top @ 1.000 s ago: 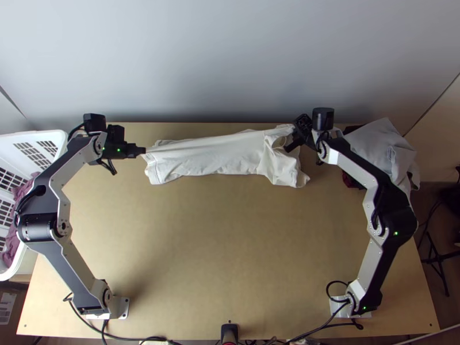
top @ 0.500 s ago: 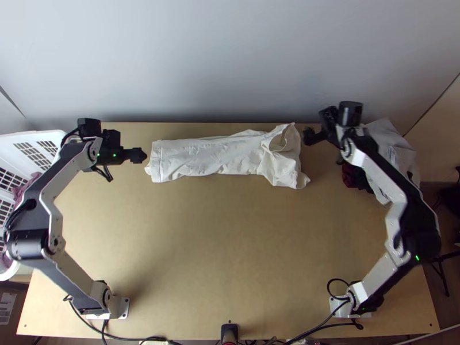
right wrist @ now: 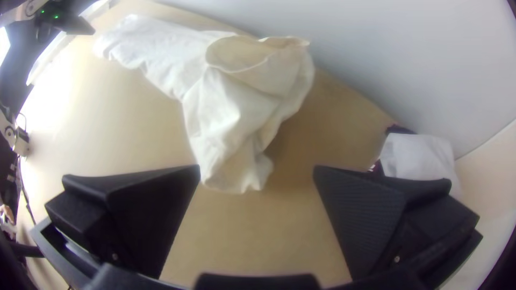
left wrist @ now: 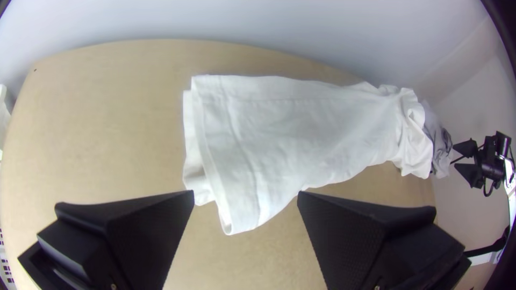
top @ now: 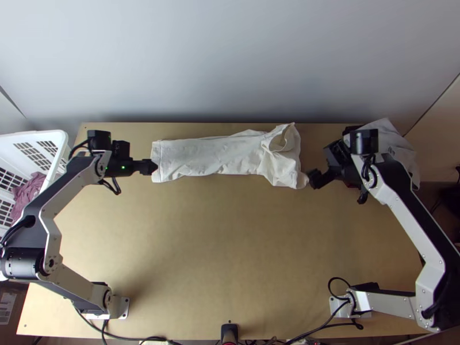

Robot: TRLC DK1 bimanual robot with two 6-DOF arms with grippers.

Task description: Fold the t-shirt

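- The white t-shirt lies in a long strip across the table, from nine to three o'clock in the top view.
- At its nine o'clock end, the left gripper is wide open, holding nothing.
- By its four o'clock corner, the right gripper is also open and empty.
- The cloth looks light, soft and floppy, neither slippery nor fragile; pinch all layers at the flat hem, and smooth the bunched three o'clock end first.
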